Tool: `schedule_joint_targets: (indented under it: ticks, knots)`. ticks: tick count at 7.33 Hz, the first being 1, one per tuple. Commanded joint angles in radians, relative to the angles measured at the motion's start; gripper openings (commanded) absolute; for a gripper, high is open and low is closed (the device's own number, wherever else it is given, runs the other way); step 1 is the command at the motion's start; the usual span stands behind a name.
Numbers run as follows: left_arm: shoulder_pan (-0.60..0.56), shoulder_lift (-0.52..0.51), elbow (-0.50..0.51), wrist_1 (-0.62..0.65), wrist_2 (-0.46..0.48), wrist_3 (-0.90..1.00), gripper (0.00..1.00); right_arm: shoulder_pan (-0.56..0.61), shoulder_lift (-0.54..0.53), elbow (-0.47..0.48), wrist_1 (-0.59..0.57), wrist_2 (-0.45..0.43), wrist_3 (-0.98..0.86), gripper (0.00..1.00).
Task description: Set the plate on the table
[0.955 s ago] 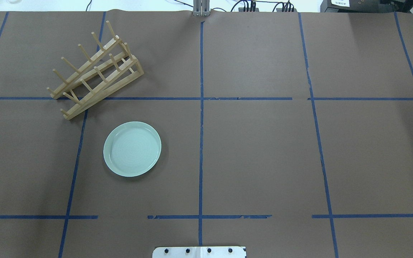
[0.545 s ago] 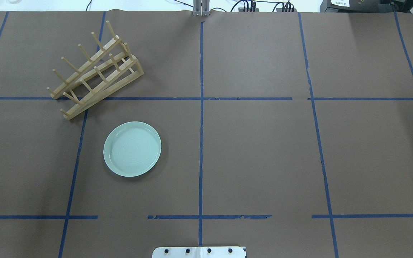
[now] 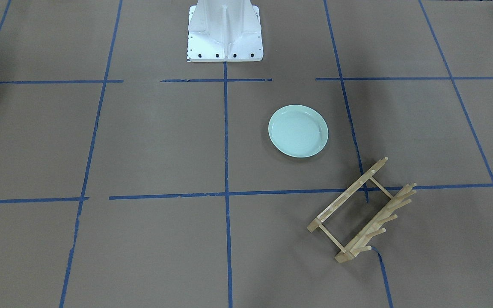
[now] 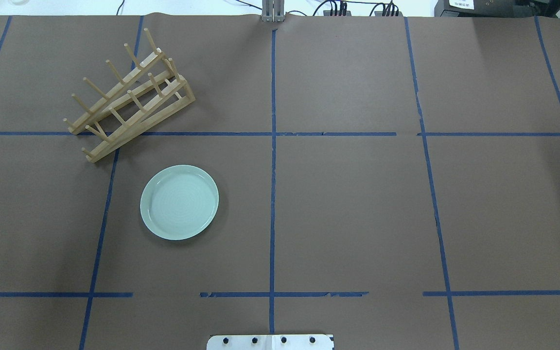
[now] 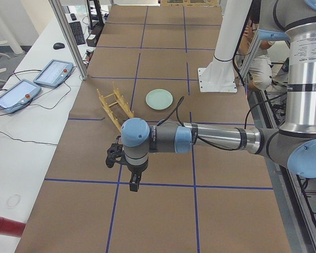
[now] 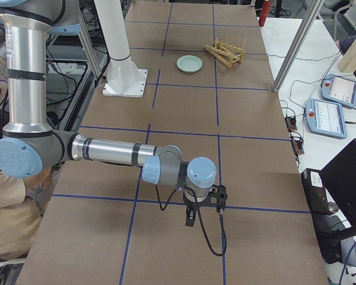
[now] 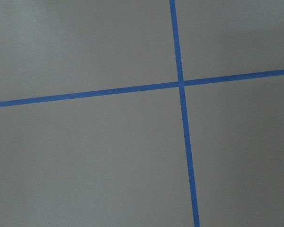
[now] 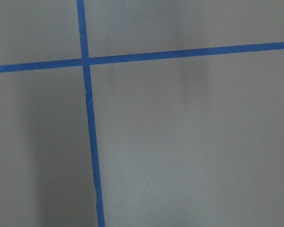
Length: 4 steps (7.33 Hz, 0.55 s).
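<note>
Left gripper hangs pointing down over worktop, toward its left end edge. Spread or pressed together, I cannot tell from side feed. Right gripper in same pose toward right end edge, state likewise unreadable to me. My wrist feeds show only brown surface and blue tape crossings. Plate lies flat, rim up, on worktop's left half, about midway between near and far edges, well apart from both grippers. Wooden rack near it, not touching, toward far-left corner.

This is a robotics lab: a wide brown table gridded with blue tape, and grey tablet-like teach pendants cabled on a white side bench.
</note>
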Motion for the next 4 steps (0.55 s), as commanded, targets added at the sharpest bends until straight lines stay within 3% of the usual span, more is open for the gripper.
schedule_joint_targets:
  ticks: [1, 3, 4]
  knots:
    - [0.000, 0.002, 0.012, 0.010, 0.002, 0.001, 1.00, 0.000, 0.001, 0.000, 0.000, 0.000, 0.000, 1.00]
    - [0.000, 0.008, -0.004, 0.127, 0.002, -0.001, 1.00, 0.000, -0.001, 0.000, 0.000, 0.000, 0.000, 1.00]
    - [0.000, 0.004, 0.003, 0.122, 0.000, 0.001, 1.00, 0.000, 0.000, 0.000, 0.000, 0.000, 0.000, 1.00]
